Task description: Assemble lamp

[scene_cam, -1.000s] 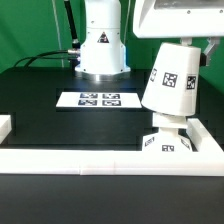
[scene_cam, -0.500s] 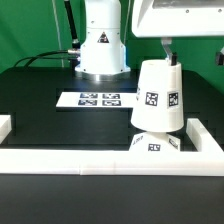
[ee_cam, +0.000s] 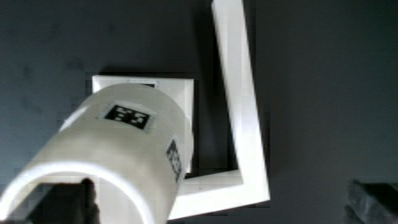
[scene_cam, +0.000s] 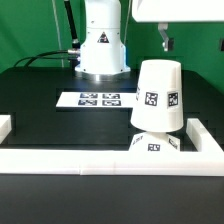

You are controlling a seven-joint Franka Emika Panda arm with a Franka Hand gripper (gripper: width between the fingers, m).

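Note:
The white tapered shade (scene_cam: pixel 158 98) stands upright, narrow end up, on the squat tagged base (scene_cam: pixel 155 145) at the exterior view's right. The bulb is hidden under the shade. My gripper (scene_cam: pixel 193 42) hangs above the shade, open and holding nothing; one dark finger (scene_cam: pixel 165 40) shows just above the shade's top. In the wrist view the shade (ee_cam: pixel 125 150) fills the near part of the picture, standing over the base (ee_cam: pixel 169 82). My gripper (ee_cam: pixel 210 205) is spread wide, with one dark finger (ee_cam: pixel 45 205) over the shade's top and the other at the far edge.
A white rail (scene_cam: pixel 100 160) runs along the table's front and turns at the right corner, close to the base; it shows as an L in the wrist view (ee_cam: pixel 231 90). The marker board (scene_cam: pixel 97 99) lies mid-table. The arm's pedestal (scene_cam: pixel 102 45) stands behind it.
The shade was tilted in my gripper a second ago. It now stands upright on the base, and my gripper has let go and risen above it.

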